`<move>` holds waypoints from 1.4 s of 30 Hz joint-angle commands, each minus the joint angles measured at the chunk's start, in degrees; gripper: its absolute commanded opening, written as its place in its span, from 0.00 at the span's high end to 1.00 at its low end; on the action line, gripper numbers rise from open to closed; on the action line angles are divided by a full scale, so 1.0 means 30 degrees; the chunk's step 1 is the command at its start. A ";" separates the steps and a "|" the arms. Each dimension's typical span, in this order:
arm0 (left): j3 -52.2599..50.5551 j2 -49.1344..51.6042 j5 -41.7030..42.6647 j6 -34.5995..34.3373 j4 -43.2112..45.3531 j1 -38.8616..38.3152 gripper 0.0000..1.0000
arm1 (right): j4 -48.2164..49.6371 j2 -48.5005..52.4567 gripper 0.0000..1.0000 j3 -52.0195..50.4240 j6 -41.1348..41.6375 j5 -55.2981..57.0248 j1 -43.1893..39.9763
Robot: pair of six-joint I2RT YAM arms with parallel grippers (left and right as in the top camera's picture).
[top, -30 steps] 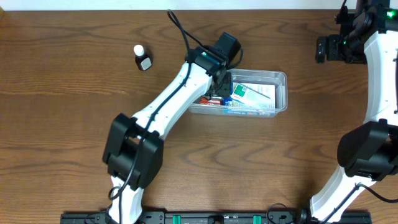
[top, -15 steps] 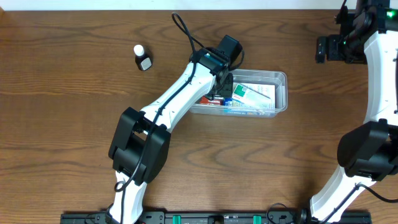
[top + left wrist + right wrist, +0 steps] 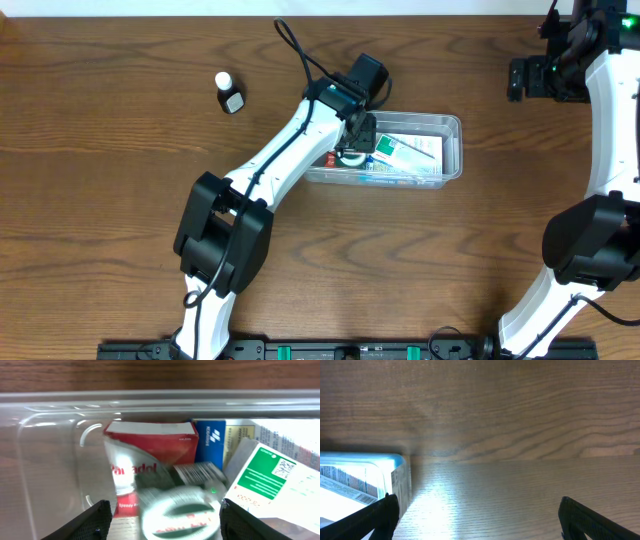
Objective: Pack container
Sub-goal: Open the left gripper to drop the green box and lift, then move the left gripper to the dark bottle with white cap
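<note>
Dark wood table (image 3: 100,180), clear grain, soft sheen. Clear glossy plastic container (image 3: 50,460), smooth, glare along the rim. Printed card red box (image 3: 150,442), slightly shiny. Green-white pack (image 3: 265,480), matt card or paper, hard to tell. Smooth white plastic left arm (image 3: 290,150).

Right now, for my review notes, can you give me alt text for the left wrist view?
Close view into a clear plastic container holding a red box, a blue box and a green-and-white packet. A blurred white round object sits between the left arm's two spread fingers at the bottom edge.
</note>
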 commanded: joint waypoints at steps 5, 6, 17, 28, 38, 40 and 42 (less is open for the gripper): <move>0.0168 0.0765 -0.0444 -0.0095 -0.0051 0.0539 0.30 | -0.0015 -0.0408 0.01 0.0291 0.0211 -0.0007 -0.0058; 0.0168 0.0867 -0.0444 -0.0102 -0.0051 0.0539 0.30 | -0.0015 -0.0408 0.01 0.0291 0.0211 -0.0007 -0.0051; 0.0663 0.0546 -0.0444 0.0991 -0.0015 0.0525 0.30 | -0.0015 -0.0408 0.01 0.0291 0.0211 -0.0007 -0.0058; 0.1144 -0.2980 -0.0532 0.2506 -0.0204 0.0678 0.30 | -0.0015 -0.0408 0.01 0.0291 0.0211 -0.0007 -0.0058; 0.1144 -0.4539 -0.0525 0.4160 -0.0051 0.4991 0.29 | -0.0015 -0.0408 0.01 0.0291 0.0211 -0.0007 -0.0058; 0.1144 -0.4488 -0.0510 0.4503 0.0204 0.6120 0.29 | -0.0015 -0.0408 0.01 0.0291 0.0211 -0.0007 -0.0058; 0.1144 -0.4459 -0.0510 0.4838 0.0663 0.7227 0.29 | -0.0015 -0.0408 0.01 0.0291 0.0211 -0.0007 -0.0058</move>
